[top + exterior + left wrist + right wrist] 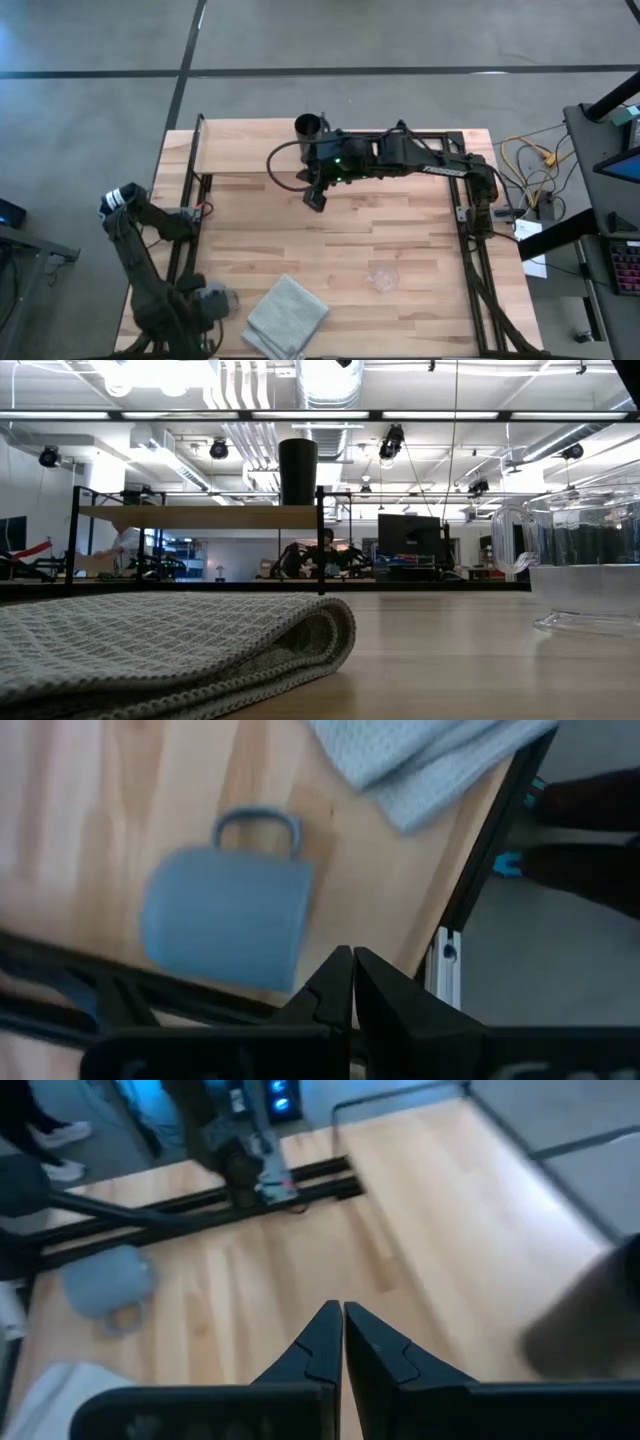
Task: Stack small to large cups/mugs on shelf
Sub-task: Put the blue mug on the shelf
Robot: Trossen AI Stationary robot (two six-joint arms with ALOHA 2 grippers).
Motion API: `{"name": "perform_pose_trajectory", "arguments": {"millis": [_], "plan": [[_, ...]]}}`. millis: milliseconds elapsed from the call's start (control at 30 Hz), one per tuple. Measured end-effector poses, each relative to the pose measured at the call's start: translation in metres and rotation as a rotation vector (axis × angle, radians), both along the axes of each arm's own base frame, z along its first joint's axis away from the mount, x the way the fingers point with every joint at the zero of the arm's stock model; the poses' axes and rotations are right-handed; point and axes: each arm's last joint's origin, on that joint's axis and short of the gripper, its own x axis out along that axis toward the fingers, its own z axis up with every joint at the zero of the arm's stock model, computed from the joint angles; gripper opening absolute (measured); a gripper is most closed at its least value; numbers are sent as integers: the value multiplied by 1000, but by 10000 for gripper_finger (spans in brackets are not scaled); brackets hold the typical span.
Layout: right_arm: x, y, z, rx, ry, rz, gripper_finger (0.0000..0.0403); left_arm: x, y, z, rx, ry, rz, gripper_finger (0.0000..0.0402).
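Progress stands at roughly one of three: the black cup (309,127) is upright on the shelf (245,150), at its right end, just beside and beyond the right gripper (316,200), whose jaws are clenched on nothing and point down over the desk (400,230) just off the shelf's front edge. The blue-grey mug (225,915) is on the desk close ahead of the left gripper (352,960), its handle turned away from jaws that are likewise pressed together and empty. The clear glass cup (382,277) stands on the desk well apart from both jaws, with the folded grey cloth (287,316) between it and the mug. Mug and glass, I judge, are left to place.
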Motion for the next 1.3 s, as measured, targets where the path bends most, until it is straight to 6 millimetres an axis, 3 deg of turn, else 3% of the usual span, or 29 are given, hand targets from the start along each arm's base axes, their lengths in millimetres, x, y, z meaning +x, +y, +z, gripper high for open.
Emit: {"name": "perform_pose_trajectory", "arguments": {"millis": [133,367,467,667,1000,1300], "plan": [[13,4,-27,118,-8,74,9,-10,-18,-11,11,28,59,0],[36,8,-77,286,-138,150,9,-10,-43,-35,81,65,50,0],[41,9,-100,356,-191,188,9,-8,-51,-45,108,81,47,0],[39,10,-132,410,-177,176,9,-4,-59,-44,159,103,68,0],[39,10,-135,359,-171,203,9,2,-64,-32,25,247,220,0],[39,10,-135,314,-176,212,9,10,-79,-27,-147,204,213,0]]}}
